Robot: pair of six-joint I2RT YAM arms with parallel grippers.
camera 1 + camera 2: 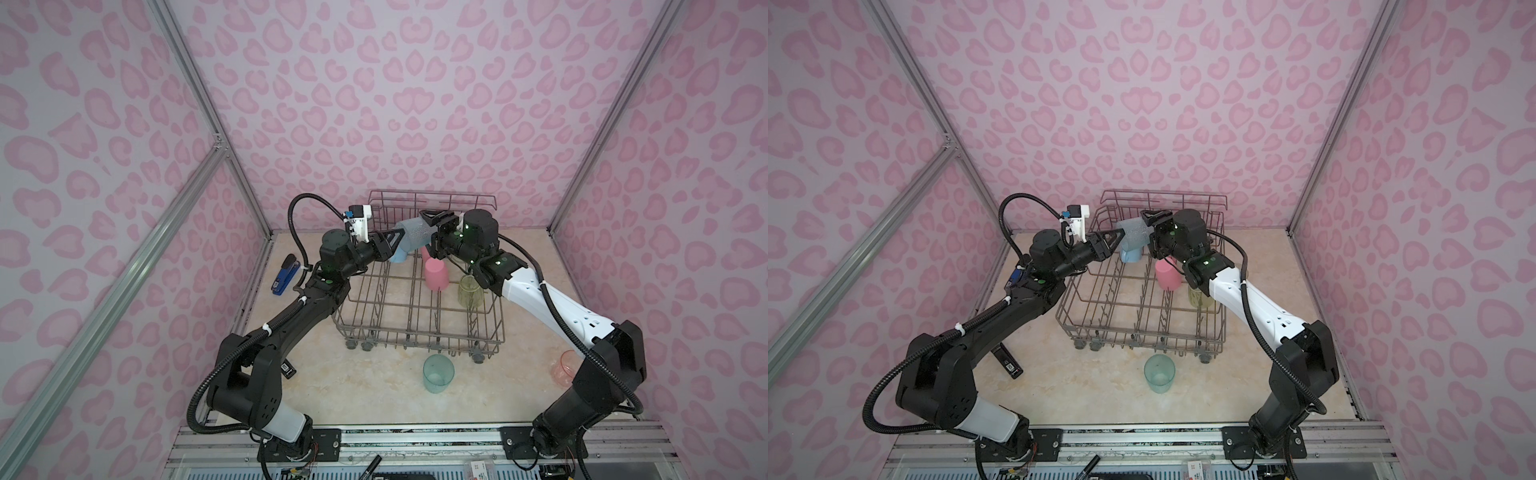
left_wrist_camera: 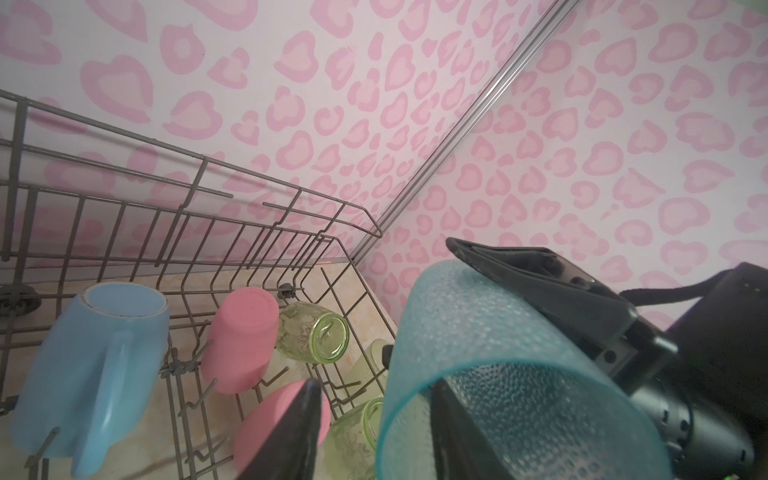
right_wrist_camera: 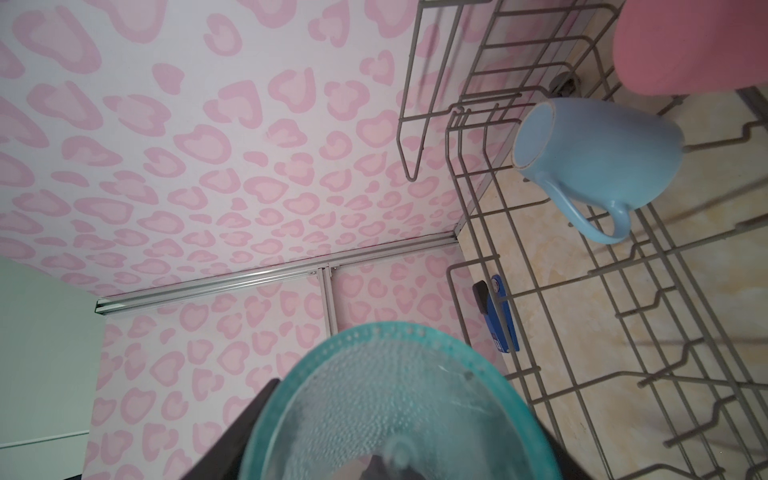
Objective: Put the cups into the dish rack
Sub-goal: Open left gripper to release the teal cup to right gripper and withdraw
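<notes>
We read this as a handover above the dish rack's [image 1: 415, 332] far edge. The right gripper [image 1: 428, 230] is clamped around the teal tumbler [image 1: 409, 235] near its base (to seat it mouth-down, we judge). The left gripper [image 1: 394, 240] stands parted astride the rim, one finger inside the mouth, not pinching. The tumbler is translucent and dimpled, lying sideways in the air near the upended light-blue mug [image 2: 95, 365].

The teal tumbler [image 2: 519, 357], at the lower right of the left wrist view, is translucent plastic with a pebbled skin. The dish rack [image 2: 187, 216] is matt grey metal wire. The blue mug [image 2: 62, 353] looks like smooth, softly sheened ceramic. The pink tumbler [image 2: 243, 336] is opaque matt plastic. The tabletop [image 1: 332, 395] has a marbled, faintly glossy face.
</notes>
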